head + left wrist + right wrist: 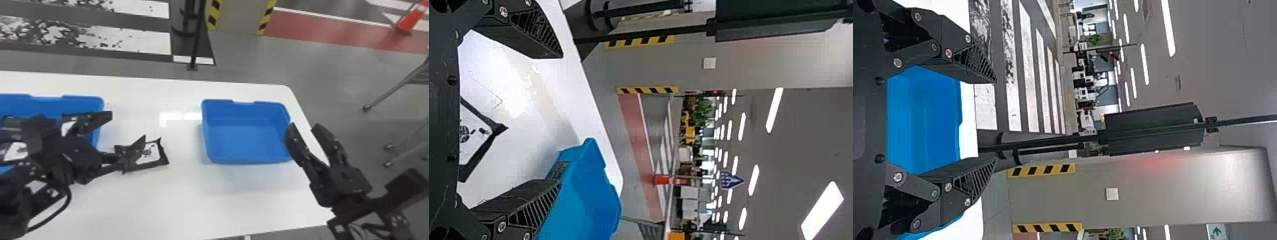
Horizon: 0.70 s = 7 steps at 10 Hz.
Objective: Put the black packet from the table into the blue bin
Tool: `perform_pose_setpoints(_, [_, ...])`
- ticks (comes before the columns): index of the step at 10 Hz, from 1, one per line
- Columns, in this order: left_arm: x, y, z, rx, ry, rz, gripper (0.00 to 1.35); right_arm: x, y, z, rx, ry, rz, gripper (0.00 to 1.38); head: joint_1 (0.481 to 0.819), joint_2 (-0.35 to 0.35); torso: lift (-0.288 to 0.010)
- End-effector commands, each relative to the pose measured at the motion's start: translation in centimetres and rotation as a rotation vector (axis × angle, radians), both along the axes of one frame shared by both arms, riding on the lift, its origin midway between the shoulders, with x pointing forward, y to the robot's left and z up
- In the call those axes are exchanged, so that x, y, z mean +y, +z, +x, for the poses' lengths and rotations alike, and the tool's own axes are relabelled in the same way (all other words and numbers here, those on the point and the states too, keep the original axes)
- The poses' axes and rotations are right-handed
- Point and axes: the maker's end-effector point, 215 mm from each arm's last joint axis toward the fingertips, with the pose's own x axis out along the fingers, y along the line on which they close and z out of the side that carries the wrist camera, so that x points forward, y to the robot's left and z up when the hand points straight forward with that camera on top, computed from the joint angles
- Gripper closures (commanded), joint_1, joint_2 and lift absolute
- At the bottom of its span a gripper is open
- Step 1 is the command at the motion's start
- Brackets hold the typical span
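The black packet [152,152], with a white printed face and black edges, lies on the white table between two blue bins. My left gripper [128,128] stands open at the packet's left side, one finger overlapping it from the head camera's angle. In the left wrist view, the packet [475,134] is behind the open left gripper [560,120]. The right-hand blue bin [249,140] looks empty inside. At that bin's right edge, my right gripper [304,125] is parked open; in the right wrist view, the right gripper [995,121] has a blue bin [923,125] behind it.
Another blue bin [99,110] is at the left, partly covered by my left arm. The white table [178,198] has a rounded far right corner. Beyond it stand a black post [197,35] and metal legs on the floor.
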Motion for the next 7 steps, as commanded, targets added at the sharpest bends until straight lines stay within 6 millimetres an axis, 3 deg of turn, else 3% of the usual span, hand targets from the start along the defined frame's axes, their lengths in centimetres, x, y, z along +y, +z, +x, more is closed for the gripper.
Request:
perform_pose_setpoints(1, [-1.5, -3.0, 1.2, 0.078, -0.043, 0.060, 0.14, 0.0, -0.1, 0.1, 0.000, -0.001, 0.002, 0.51, 0.695, -0.264, -0.110])
perform_pose_setpoints(7, [-5.7, -10.5, 0.1, 0.313, -0.149, 0.194, 0.14, 0.1, -0.1, 0.4, -0.003, 0.002, 0.009, 0.51, 0.695, -0.315, -0.110])
